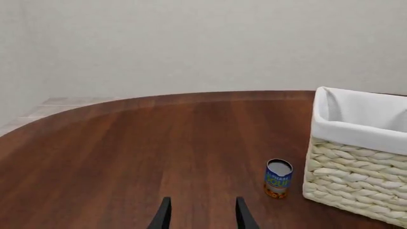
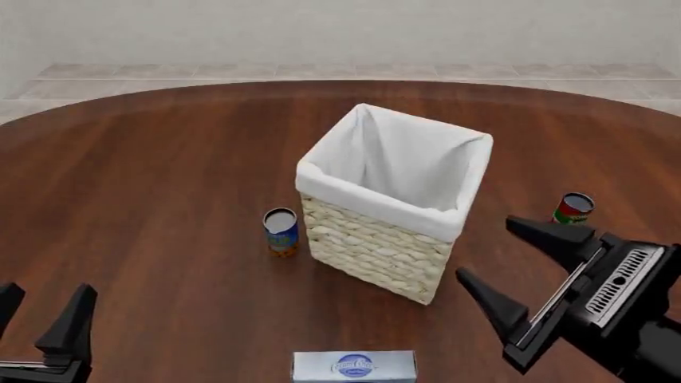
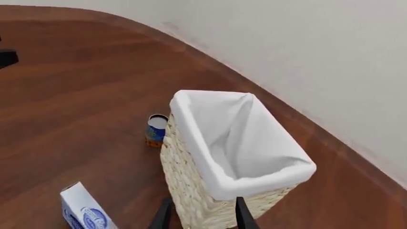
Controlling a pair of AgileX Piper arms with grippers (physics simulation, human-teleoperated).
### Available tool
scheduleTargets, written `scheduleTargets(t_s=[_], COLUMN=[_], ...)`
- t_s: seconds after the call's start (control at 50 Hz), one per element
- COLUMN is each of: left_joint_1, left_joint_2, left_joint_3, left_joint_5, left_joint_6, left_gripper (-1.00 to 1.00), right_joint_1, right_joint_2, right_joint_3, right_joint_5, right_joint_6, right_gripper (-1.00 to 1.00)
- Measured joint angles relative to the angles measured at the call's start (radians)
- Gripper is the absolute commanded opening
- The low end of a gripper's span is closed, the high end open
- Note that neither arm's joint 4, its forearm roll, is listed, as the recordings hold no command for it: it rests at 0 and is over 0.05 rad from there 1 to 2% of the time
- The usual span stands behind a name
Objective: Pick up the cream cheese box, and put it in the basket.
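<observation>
The cream cheese box (image 2: 355,366) lies flat at the table's near edge, in front of the basket (image 2: 375,247) and untouched. The right gripper (image 2: 514,269) hangs beside the basket with jaws spread wide and empty; the left gripper (image 2: 41,313) waits low, also parted and empty. A reach toward the box could clip the basket wall, or nudge the blue can (image 2: 281,231) just beside it.

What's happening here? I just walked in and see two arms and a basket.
Nothing is held yet. The cream cheese box lies on the table's near edge, in front of the basket, which looks empty. The right gripper hovers open beside the basket; the left gripper sits open, low at the near left. Two cans stand either side of the basket.
</observation>
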Motion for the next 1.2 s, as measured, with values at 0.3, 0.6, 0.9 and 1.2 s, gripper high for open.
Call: scheduleTargets(t_s=[0.3,0.6,0.9,1.2], left_joint_1=[-0.001,-0.001,-0.002,-0.003], left_joint_2=[0.006,0.01,0.015,0.014], left_joint_3=[0.0,0.001,0.001,0.001], left_joint_5=[-0.004,-0.006,-0.01,-0.01], left_joint_6=[0.001,0.001,0.001,0.0], left_gripper=[1.0,1.0,1.0,1.0], right_joint_1=[0.057,0.107,0.133,0.168], right_joint_2=[0.099,0.172,0.221,0.233], right_joint_3=[-0.048,-0.081,-0.109,-0.141], right_joint_5=[0.03,0.08,0.126,0.199], right_joint_6=[-0.018,-0.034,-0.046,-0.055], right_gripper=[1.0,1.0,1.0,1.0])
